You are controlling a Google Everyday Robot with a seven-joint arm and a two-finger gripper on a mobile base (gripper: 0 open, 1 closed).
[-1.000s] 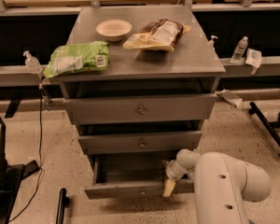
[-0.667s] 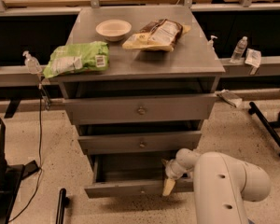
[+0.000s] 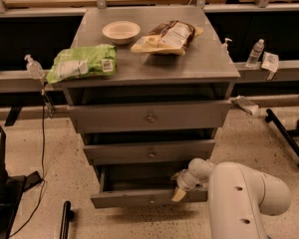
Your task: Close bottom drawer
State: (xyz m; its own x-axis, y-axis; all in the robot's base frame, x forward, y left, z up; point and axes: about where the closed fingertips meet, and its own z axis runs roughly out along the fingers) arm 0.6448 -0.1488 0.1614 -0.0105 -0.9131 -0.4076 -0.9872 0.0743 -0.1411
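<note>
The grey cabinet [image 3: 154, 63] has three drawers. The bottom drawer [image 3: 134, 198] is the narrowest one. It stands pulled well out, its dark inside showing, its slim front low near the floor. My gripper [image 3: 179, 192] sits at the right part of that drawer's front, at its top edge. My white arm [image 3: 239, 198] comes in from the lower right. The top drawer [image 3: 149, 116] and the middle drawer [image 3: 150, 152] each stick out a little.
On the cabinet top lie a green bag [image 3: 82, 62], a white bowl [image 3: 121, 32] and a brown snack bag [image 3: 167, 36]. A black stand [image 3: 0, 193] is at the left, a black leg [image 3: 289, 138] on the floor at the right. Bottles stand on the side rails.
</note>
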